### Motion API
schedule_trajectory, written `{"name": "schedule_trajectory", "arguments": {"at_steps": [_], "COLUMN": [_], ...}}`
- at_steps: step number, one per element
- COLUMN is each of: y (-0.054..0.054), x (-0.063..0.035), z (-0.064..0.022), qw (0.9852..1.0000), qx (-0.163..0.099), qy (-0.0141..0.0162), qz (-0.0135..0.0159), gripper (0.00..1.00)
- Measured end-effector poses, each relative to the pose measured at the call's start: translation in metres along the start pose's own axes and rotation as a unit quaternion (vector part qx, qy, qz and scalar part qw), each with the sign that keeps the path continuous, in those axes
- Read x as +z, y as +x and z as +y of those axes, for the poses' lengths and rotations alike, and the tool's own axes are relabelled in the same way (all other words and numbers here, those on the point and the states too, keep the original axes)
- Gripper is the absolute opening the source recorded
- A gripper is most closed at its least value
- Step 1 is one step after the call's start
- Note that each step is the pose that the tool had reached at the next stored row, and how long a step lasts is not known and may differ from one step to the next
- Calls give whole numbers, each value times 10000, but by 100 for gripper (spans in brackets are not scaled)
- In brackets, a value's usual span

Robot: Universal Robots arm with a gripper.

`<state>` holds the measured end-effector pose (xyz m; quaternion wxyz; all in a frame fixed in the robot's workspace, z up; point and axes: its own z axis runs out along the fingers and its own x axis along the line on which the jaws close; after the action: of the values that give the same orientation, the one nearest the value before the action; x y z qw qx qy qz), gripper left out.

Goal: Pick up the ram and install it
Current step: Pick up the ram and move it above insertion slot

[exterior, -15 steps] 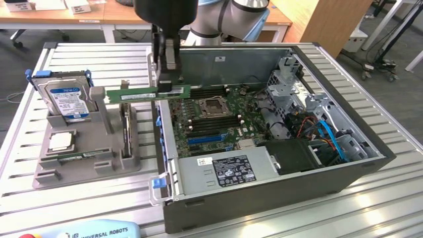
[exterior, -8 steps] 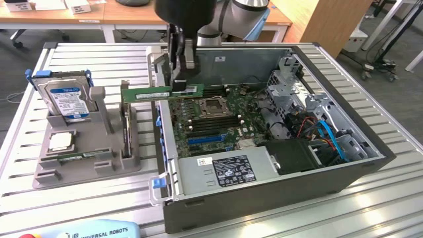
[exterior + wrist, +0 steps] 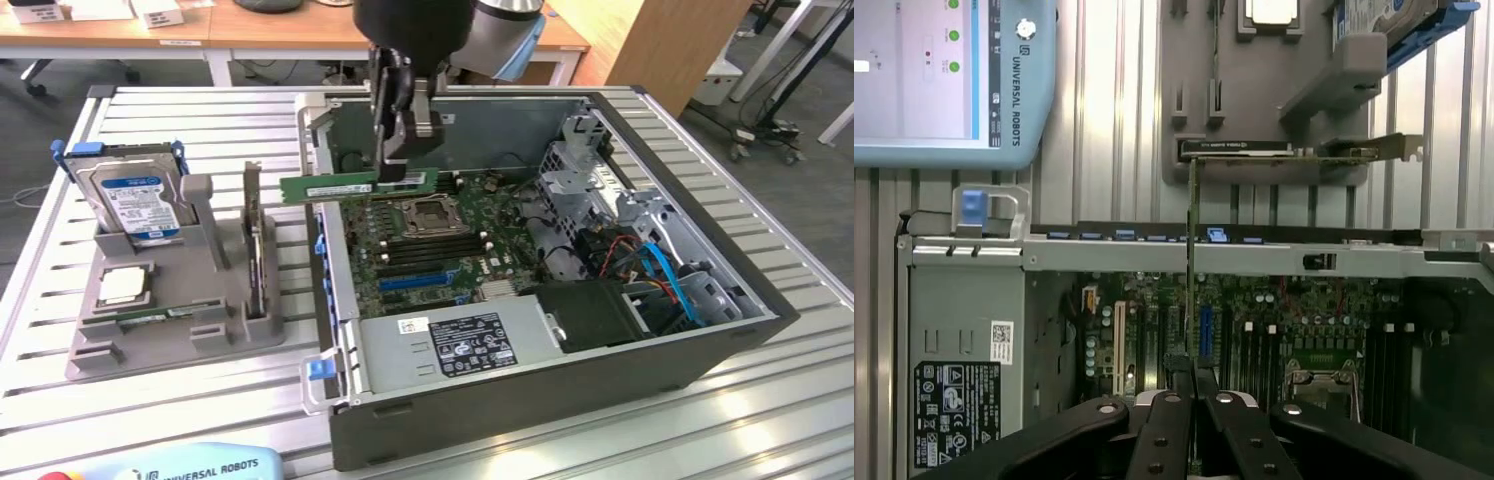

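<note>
- Exterior view shows the gripper (image 3: 400, 172) with its jaws clenched on the ram (image 3: 334, 187), gripping it near one end.
- The green stick hangs level in the air above the motherboard (image 3: 461, 272) inside the open computer case (image 3: 534, 400), touching nothing below.
- Wrist view has the ram (image 3: 1191, 260) edge-on, a thin line running out from the jaws.
- Pick-up looks done; seating it in the black slots (image 3: 427, 250) is not yet done.
- A gray holder (image 3: 174, 335) with a hard drive (image 3: 134, 195) sits on the exterior view's left.
</note>
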<state>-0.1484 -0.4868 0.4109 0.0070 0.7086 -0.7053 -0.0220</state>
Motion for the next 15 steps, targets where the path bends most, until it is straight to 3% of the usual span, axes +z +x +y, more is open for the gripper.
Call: {"name": "schedule_trajectory", "arguments": {"at_steps": [15], "y": [2], "x": [-21], "z": [-520], "qw": [10000], "qx": [0], "qy": [0], "qz": [0], "gripper": [11]}}
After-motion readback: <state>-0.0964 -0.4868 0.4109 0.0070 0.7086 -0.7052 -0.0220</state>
